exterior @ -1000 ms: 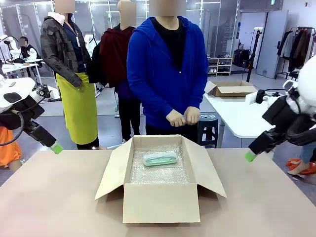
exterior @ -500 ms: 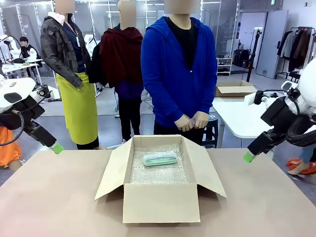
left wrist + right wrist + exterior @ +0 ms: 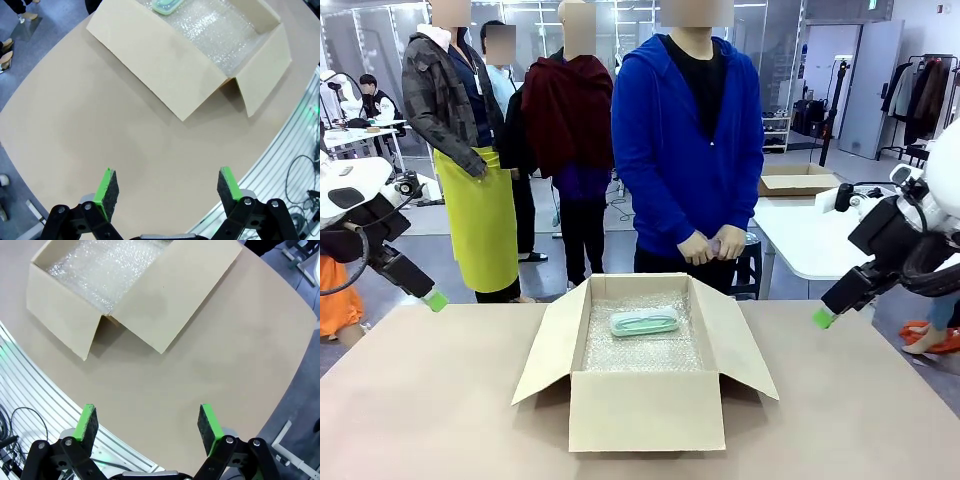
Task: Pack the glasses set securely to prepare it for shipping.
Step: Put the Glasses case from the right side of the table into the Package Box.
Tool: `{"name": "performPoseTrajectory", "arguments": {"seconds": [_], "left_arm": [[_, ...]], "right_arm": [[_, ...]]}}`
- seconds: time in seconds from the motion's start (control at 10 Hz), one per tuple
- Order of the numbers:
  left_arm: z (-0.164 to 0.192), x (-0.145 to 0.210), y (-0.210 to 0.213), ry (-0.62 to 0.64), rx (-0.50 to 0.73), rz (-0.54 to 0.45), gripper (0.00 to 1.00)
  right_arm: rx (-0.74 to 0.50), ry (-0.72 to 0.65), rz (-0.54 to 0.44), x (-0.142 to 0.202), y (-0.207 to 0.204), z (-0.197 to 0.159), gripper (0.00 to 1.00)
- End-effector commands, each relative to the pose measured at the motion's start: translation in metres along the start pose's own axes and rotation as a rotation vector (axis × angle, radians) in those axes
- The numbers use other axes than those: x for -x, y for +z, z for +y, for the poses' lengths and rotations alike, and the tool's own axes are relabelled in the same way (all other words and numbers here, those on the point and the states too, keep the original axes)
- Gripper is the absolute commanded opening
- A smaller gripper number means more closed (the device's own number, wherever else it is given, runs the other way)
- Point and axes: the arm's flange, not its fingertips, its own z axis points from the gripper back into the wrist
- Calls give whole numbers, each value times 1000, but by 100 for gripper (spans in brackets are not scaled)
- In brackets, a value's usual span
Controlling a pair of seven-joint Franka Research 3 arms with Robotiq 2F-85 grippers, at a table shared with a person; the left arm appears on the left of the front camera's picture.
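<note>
While left pincer (image 3: 166, 175) and right pincer (image 3: 147, 412) hung released, mint green case (image 3: 645, 322) lay uncovered on bubble wrap (image 3: 640, 356); sealed so, it could rattle.

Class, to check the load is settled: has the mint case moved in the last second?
No. The mint case lies on the same spot of the bubble wrap, by the box's far wall, as before.

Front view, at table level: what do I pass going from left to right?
left pincer → cardboard box's left flap → mint green case on the bubble wrap → box's right flap → right pincer
</note>
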Motion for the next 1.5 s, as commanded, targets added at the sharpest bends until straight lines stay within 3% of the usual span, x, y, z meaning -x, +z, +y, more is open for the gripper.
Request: {"name": "performPoseTrajectory", "arguments": {"seconds": [0.0,1.4], "left_arm": [[1,0,2,-5,9,-11,100],[1,0,2,-5,9,-11,100]], "right_arm": [[13,-9,-2,-1,-1,0,100],[13,-9,-2,-1,-1,0,100]]}}
